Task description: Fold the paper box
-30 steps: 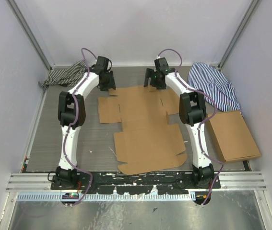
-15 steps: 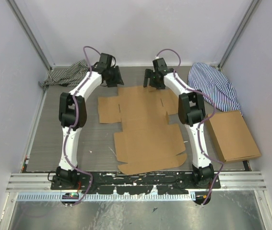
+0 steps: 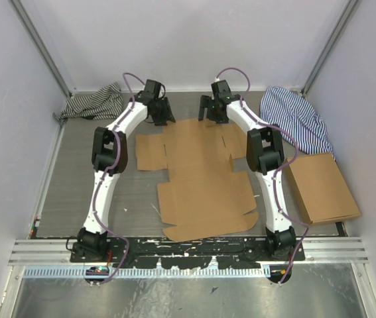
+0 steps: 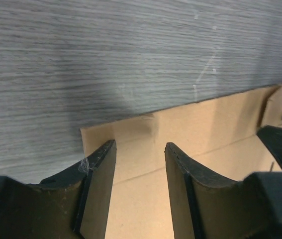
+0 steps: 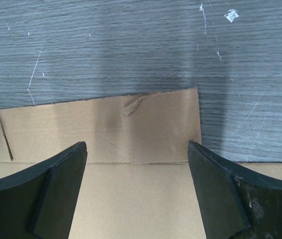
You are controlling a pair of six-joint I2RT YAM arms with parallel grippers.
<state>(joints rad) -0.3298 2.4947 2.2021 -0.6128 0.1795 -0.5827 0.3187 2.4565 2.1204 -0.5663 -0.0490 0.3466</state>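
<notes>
The paper box (image 3: 201,172) lies flat and unfolded on the grey table, a brown die-cut sheet with flaps and slits. My left gripper (image 3: 160,114) hangs over the left end of the sheet's far edge. In the left wrist view it (image 4: 140,145) is open, with the far flap (image 4: 205,124) showing between and beyond its fingers. My right gripper (image 3: 213,111) hangs over the same far edge further right. In the right wrist view it (image 5: 137,144) stands wide open above the far flap (image 5: 145,124) and its crease. Neither gripper holds anything.
A second brown cardboard box (image 3: 322,187) lies flat at the right, beside the right arm. A blue striped cloth (image 3: 294,119) is bunched at the back right. A dark striped cloth (image 3: 91,103) lies at the back left. Walls close in on three sides.
My left arm has swung right, carrying its gripper from the back left to the sheet's far edge. The right arm and the sheet have not moved.
</notes>
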